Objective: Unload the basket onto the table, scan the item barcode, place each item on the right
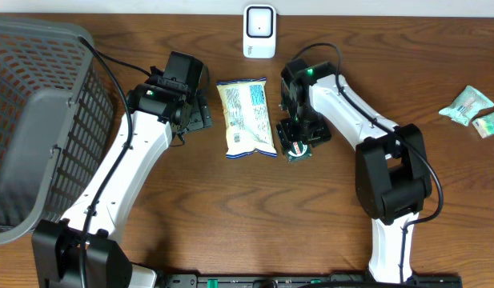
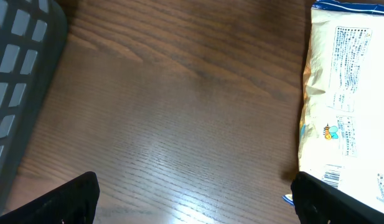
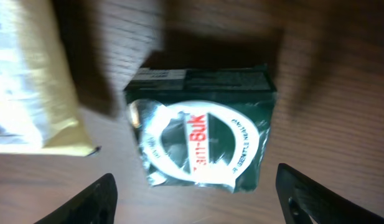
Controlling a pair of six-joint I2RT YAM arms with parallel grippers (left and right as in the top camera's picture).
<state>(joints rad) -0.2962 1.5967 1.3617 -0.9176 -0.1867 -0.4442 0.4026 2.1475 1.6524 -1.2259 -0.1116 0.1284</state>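
- A green packet [image 3: 201,134] with a round white label and red lettering lies flat on the wooden tabletop [image 1: 230,216], label side up.
- The right pincer [image 3: 195,190] hangs directly over the packet, spread, with one dark finger [image 3: 95,202] at each side of it. A strip of wood shows between each finger and the packet's edge, so nothing is pinched.
- In the overhead view this packet sits just right of a yellow and white snack bag [image 1: 247,118], close to the bag's lower right corner but apart from it.
- A white scanner [image 1: 259,32] stands at the far edge of the tabletop, beyond the top of the bag and well apart from the green packet.
- The left pincer [image 1: 200,114] is low over the tabletop just left of the bag, spread wide and holding nothing; bare wood lies between its fingers.
- In the left wrist view the bag's printed back faces up, with a small barcode near its lower edge.
- A gray mesh basket [image 1: 38,120] fills the left end of the tabletop.
- Two small teal packets [image 1: 469,104] lie near the right edge, far from both arms.
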